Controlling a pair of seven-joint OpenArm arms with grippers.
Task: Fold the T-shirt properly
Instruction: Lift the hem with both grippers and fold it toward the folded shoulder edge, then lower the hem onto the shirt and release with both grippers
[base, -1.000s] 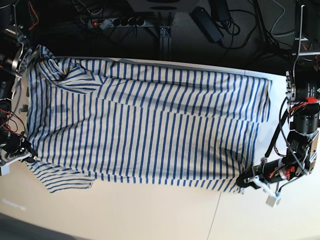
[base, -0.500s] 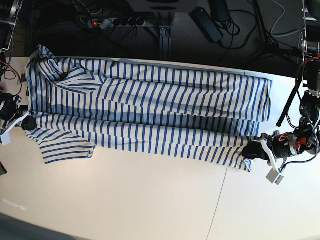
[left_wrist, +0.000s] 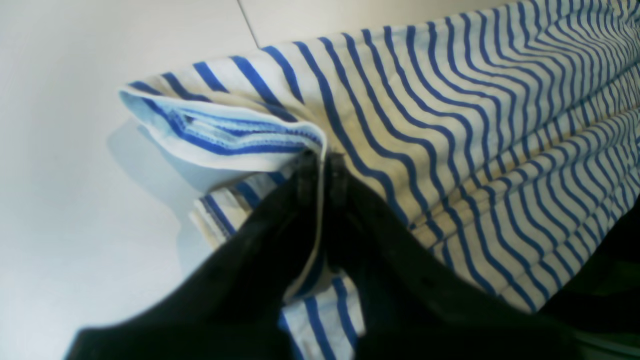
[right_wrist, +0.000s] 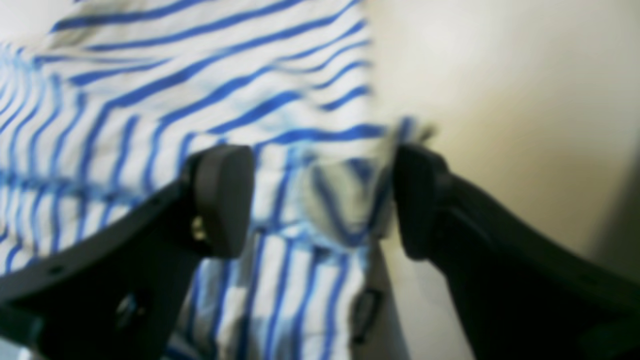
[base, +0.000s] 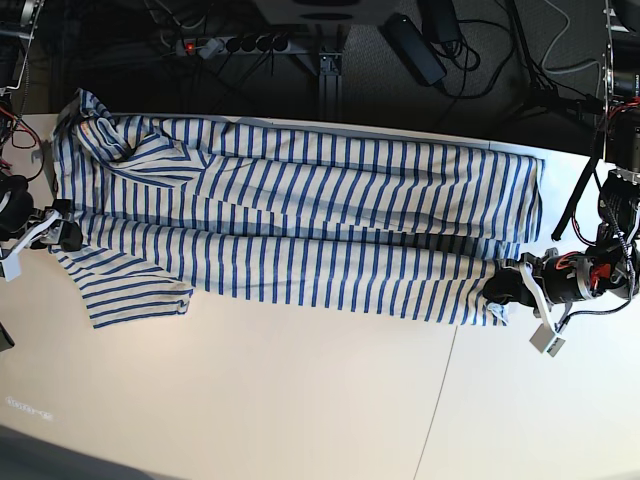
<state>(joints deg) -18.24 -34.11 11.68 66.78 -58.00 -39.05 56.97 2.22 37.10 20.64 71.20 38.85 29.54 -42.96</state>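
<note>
The T-shirt (base: 300, 220), white with thin blue stripes, lies stretched left to right across the pale table (base: 250, 400), its front part doubled back over itself. A sleeve (base: 135, 295) sticks out at the front left. At the right end, my left gripper (base: 503, 287) is shut on the T-shirt's hem corner. Seen from the left wrist, this gripper (left_wrist: 322, 167) pinches a folded edge of the cloth (left_wrist: 450, 125). My right gripper (base: 62, 235) is at the shirt's left edge. In the right wrist view it (right_wrist: 322, 200) stands open, with loose striped cloth (right_wrist: 200, 75) bunched between its fingers.
Behind the table's far edge are a power strip (base: 230, 44), cables and a dark adapter (base: 412, 45) on a dark floor. A seam (base: 440, 400) runs through the tabletop at the front right. Bare table lies in front of the shirt.
Both grippers carried the shirt's front edge toward the back, narrowing the shirt into a lengthwise fold. The right gripper has opened and let go of the cloth. The left stays shut.
</note>
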